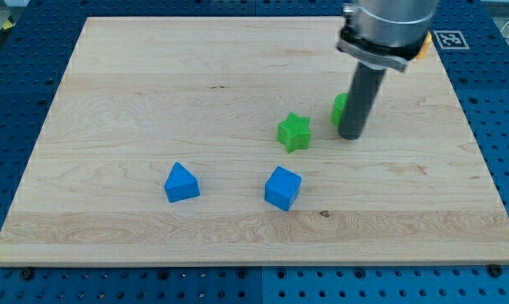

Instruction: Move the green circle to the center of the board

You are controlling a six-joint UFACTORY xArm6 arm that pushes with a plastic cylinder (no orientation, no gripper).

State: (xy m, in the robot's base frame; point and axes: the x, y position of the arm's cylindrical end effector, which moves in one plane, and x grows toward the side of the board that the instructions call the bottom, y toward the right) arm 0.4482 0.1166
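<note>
The green circle (339, 109) lies right of the board's middle, mostly hidden behind my rod; only its left edge shows. My tip (352, 136) rests on the board directly in front of the circle, at its lower right, and seems to touch it. A green star (294, 132) lies just left of the tip. A blue cube (283, 187) sits below the star. A blue block with a peaked top (181, 182) lies at the lower left.
The wooden board (153, 84) lies on a blue perforated table (18, 67). An orange-yellow object (424, 44) shows behind the arm's body at the top right. A marker tag (449, 39) sits at the board's top right corner.
</note>
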